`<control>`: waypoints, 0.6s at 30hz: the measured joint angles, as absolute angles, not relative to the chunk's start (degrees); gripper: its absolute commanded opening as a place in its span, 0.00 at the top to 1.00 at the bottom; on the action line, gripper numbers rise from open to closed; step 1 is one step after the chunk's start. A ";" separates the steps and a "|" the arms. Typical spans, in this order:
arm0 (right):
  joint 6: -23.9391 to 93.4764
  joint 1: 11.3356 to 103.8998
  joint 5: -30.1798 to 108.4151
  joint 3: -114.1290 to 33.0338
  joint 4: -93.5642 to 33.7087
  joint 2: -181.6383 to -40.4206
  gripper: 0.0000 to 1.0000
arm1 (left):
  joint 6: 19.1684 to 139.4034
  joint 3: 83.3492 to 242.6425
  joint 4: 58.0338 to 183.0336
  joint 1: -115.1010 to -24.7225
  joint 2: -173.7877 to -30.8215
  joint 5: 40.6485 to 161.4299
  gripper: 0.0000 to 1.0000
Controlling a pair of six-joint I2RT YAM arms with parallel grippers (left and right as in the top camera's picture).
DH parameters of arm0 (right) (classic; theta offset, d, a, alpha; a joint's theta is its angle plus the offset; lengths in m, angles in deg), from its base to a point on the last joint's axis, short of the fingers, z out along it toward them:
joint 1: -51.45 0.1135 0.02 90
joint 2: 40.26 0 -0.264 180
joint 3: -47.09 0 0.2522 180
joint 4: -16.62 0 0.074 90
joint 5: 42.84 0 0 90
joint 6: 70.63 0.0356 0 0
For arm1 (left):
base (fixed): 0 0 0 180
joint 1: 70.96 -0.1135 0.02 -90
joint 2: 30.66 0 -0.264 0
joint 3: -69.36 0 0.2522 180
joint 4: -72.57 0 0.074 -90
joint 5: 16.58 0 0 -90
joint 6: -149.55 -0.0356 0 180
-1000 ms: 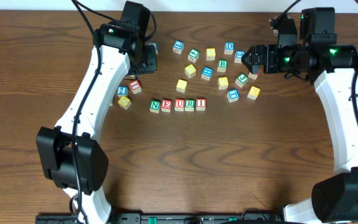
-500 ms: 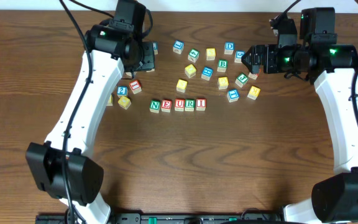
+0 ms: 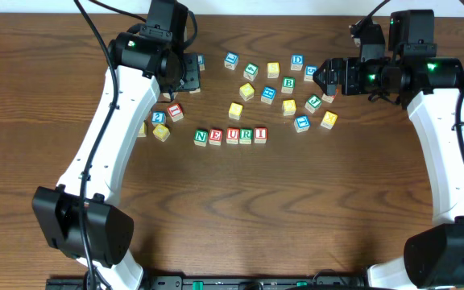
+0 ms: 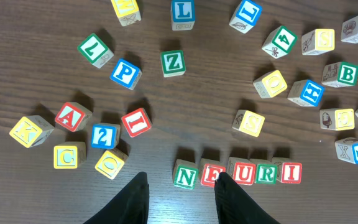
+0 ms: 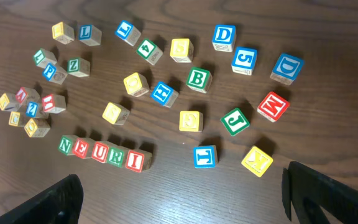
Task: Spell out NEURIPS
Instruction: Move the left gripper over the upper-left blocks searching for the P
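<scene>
Five cubes stand in a row reading N, E, U, R, I [image 3: 230, 135], also seen in the left wrist view as the row [image 4: 238, 173] and in the right wrist view as the row [image 5: 101, 152]. A blue P cube [image 4: 125, 73] lies loose at the upper left of the left wrist view, beside a green Z cube [image 4: 173, 63]. A yellow cube with an S-like mark [image 4: 249, 122] sits just above the row. My left gripper [image 3: 188, 76] [image 4: 183, 175] hangs high over the left cluster, open and empty. Over the right cluster, my right gripper [image 3: 322, 79] [image 5: 180, 174] stands wide open, holding nothing.
Several loose cubes lie scattered behind the row, among them B [image 5: 198, 78], D [image 5: 223, 37], M [image 5: 273, 106] and J [image 5: 234, 121]. A small cluster with A [image 4: 71, 116], C and K lies left of the row. Bare wood stretches in front of the row.
The left arm's elbow and lower link have swung to the left, while its gripper stays over the same cluster. No cube has moved. The right arm is still.
</scene>
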State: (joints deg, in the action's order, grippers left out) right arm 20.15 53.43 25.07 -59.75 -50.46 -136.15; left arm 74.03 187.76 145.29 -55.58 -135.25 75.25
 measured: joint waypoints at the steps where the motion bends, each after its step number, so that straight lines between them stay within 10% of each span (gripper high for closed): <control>1: 20.15 53.43 25.10 -59.75 -50.46 -136.15 0.01 | 74.03 187.76 145.29 -55.58 -135.28 75.25 0.66; 18: 20.17 53.43 25.10 -59.75 -50.46 -136.15 0.01 | 74.03 187.76 144.92 -54.36 -135.25 75.25 0.66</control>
